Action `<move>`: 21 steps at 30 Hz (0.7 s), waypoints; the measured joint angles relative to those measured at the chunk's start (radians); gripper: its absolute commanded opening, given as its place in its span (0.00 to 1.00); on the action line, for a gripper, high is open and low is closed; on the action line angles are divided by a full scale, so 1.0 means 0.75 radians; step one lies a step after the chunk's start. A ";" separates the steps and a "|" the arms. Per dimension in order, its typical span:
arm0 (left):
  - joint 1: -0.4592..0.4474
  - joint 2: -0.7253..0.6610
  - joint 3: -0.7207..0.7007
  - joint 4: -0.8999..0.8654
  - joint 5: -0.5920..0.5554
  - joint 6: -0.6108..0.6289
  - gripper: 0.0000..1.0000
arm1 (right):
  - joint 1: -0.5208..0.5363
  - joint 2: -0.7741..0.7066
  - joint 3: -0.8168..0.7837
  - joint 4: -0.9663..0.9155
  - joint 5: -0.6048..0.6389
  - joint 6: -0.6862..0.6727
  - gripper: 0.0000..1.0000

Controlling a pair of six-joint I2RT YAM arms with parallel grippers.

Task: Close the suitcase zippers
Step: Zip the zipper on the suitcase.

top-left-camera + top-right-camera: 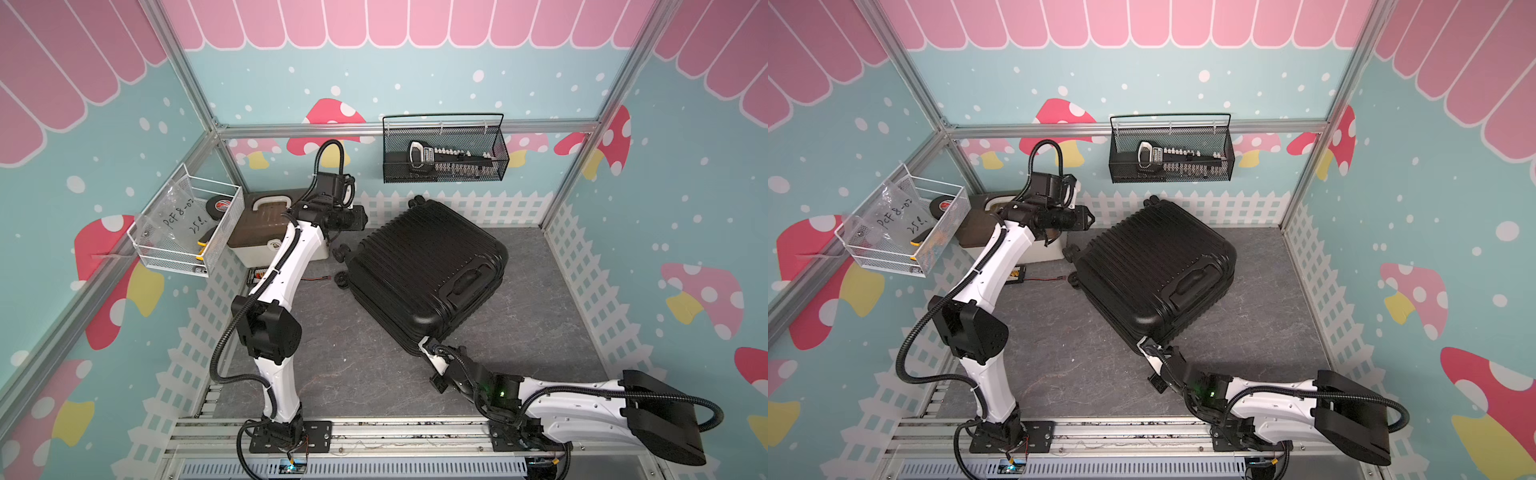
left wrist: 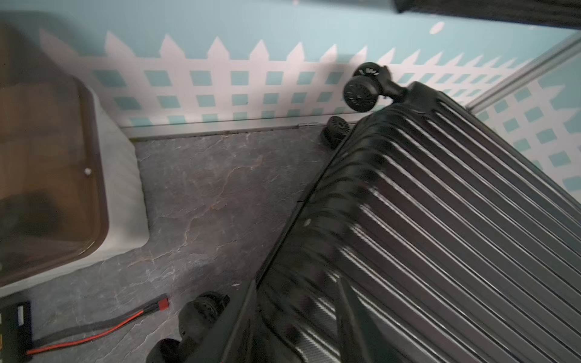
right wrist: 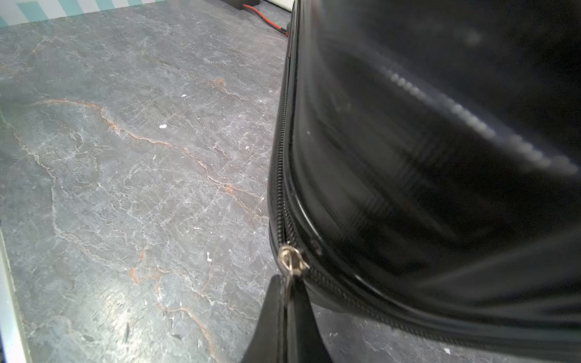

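The black ribbed suitcase (image 1: 428, 270) (image 1: 1154, 270) lies flat and askew on the grey floor, shells together, caster wheels (image 2: 361, 94) toward the back left. The zipper track (image 3: 279, 176) runs round its seam. At the case's near corner my right gripper (image 3: 287, 283) (image 1: 426, 345) is shut on the metal zipper pull, whose slider (image 3: 290, 259) sits on that corner. My left gripper (image 2: 298, 281) (image 1: 362, 221) hovers above the far-left wheel end of the case. Its fingers (image 2: 355, 314) stand apart with nothing between them, blurred.
A beige toolbox (image 1: 270, 232) (image 2: 47, 157) with a brown lid stands at the back left beside the case. A red-and-black cable (image 2: 94, 333) lies on the floor by the wheels. A white wire basket (image 1: 187, 224) and a black mesh basket (image 1: 444, 153) hang on the walls.
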 measured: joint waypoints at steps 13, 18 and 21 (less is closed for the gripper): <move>0.065 0.201 -0.010 0.014 -0.009 -0.018 0.31 | 0.005 -0.001 0.000 -0.003 0.016 0.000 0.00; 0.065 0.221 -0.021 -0.054 -0.008 0.023 0.24 | 0.005 -0.027 -0.002 -0.041 0.052 0.007 0.00; 0.063 0.204 -0.069 -0.050 -0.007 0.054 0.23 | 0.004 -0.057 -0.002 -0.096 0.095 0.021 0.00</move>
